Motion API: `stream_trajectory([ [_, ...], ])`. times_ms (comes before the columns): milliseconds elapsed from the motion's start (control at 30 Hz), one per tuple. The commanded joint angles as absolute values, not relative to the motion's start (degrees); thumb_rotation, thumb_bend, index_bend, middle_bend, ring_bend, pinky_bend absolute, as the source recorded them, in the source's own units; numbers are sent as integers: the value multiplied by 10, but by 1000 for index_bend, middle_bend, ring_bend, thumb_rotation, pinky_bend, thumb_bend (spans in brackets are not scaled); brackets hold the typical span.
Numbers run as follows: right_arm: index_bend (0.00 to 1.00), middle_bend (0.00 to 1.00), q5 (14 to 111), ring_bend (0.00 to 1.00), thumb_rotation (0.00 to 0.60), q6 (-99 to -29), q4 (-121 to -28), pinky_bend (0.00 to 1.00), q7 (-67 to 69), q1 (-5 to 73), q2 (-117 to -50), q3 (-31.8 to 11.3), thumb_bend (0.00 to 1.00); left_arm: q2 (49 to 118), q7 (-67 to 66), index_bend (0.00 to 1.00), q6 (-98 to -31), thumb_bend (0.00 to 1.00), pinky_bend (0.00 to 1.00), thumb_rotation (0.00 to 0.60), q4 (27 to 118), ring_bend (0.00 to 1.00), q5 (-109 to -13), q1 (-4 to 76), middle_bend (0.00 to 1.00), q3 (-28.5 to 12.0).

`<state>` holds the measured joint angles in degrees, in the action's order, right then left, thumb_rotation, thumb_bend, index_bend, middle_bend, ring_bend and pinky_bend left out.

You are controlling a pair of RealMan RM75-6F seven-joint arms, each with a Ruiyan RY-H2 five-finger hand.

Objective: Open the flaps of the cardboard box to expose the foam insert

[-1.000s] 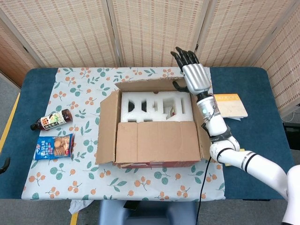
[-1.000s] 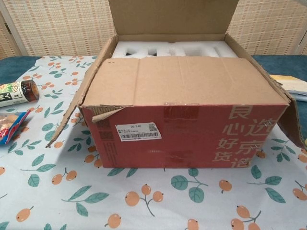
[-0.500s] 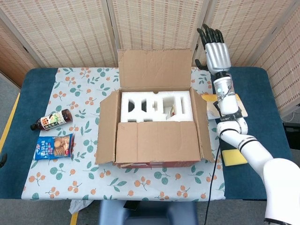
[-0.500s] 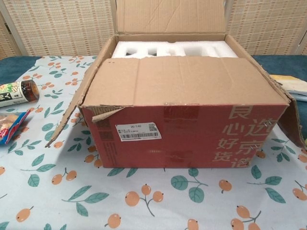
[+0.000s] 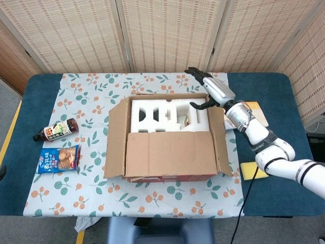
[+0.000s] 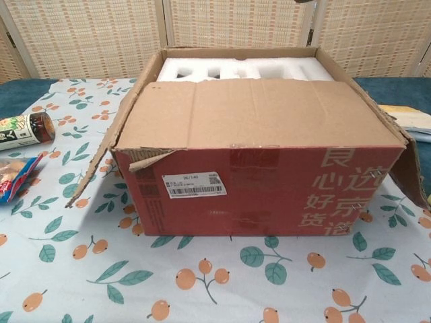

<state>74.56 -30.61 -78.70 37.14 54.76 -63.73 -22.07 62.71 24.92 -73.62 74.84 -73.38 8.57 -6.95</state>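
Note:
The cardboard box point(image 5: 167, 152) stands mid-table on the floral cloth. Its near flap point(image 5: 170, 155) lies flat over the front half, and the left flap point(image 5: 116, 137) and right flap point(image 5: 221, 145) splay outward. The far flap point(image 5: 162, 95) is folded back behind the box, with only a thin strip of it showing. White foam insert point(image 5: 152, 114) shows in the rear half, and the chest view shows it as well point(image 6: 242, 67). My right hand point(image 5: 213, 90) hovers at the far right corner, fingers spread, thumb over the foam, holding nothing. The left hand is out of sight but for a dark fingertip at the left edge.
A dark bottle point(image 5: 55, 130) and a blue snack bag point(image 5: 58, 159) lie left of the box. A notebook point(image 5: 259, 114) and a yellow sponge point(image 5: 250, 170) lie to the right, under my right arm. Bamboo screens stand behind the table.
Half a second ago the far flap stood upright with my right hand raised beside it. The flap now lies folded back and the hand has swung to the box's far right corner.

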Motion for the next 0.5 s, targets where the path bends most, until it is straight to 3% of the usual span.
stream_trajectory([
  [33, 0, 0, 801, 0, 600, -253, -843, 220, 478, 530, -585, -203, 377, 627, 251, 0, -737, 477, 0, 600, 748, 0, -735, 85, 0, -71],
  [167, 0, 0, 825, 8, 600, -252, -844, 406, 575, 530, -596, -199, 377, 627, 248, 0, -738, 478, 0, 600, 750, 0, -739, 84, 0, -71],
  [233, 0, 0, 841, 20, 600, -256, -837, 450, 635, 530, -606, -195, 377, 626, 247, 0, -741, 478, 0, 600, 752, 0, -741, 83, 0, -72],
  [500, 0, 0, 933, 29, 600, -281, -792, 487, 782, 558, -628, -137, 377, 625, 256, 0, -744, 478, 0, 600, 751, 0, -743, 79, 0, -76],
])
